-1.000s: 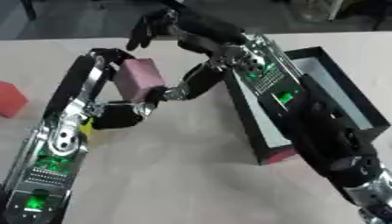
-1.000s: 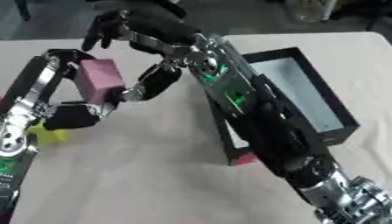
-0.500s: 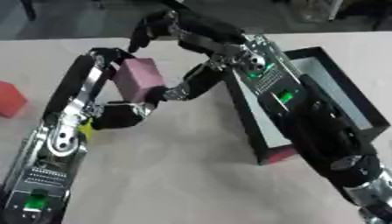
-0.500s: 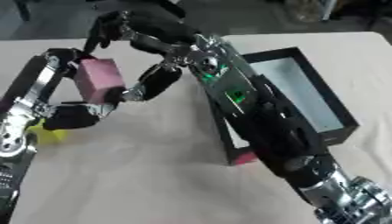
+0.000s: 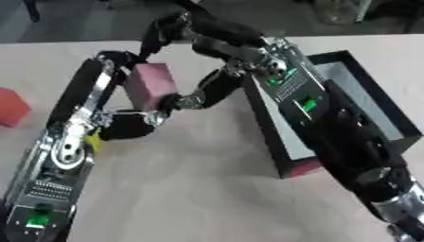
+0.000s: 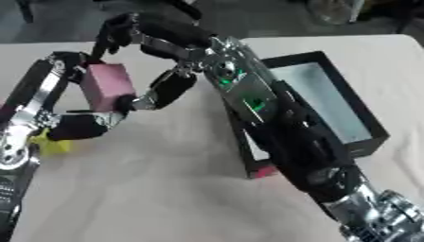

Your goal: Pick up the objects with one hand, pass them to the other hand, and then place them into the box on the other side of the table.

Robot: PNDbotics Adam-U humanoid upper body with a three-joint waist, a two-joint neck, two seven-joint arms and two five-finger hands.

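A pink block [image 5: 151, 85] is held above the tabletop [image 5: 190, 189], toward its far left part, between both hands. The left hand [image 5: 132, 124] has its fingers at the block's upper left side and its thumb under the lower end. The right hand [image 5: 178, 33] reaches over the top, fingers bent toward the block; whether they grasp it is hard to tell. A black box [image 5: 368, 106] sits near the right edge. A red block [image 5: 10, 106] lies at the left edge, and something small and yellow [image 6: 51, 144] shows under the left arm.

Both arms were black with silver, perforated forearm plates bearing small green indicator lights. The left hand [image 5: 136, 124] and right hand [image 5: 178, 33] had black segmented fingers with silver links; the right forearm widened into a bulky black casing ending in silver metalwork.
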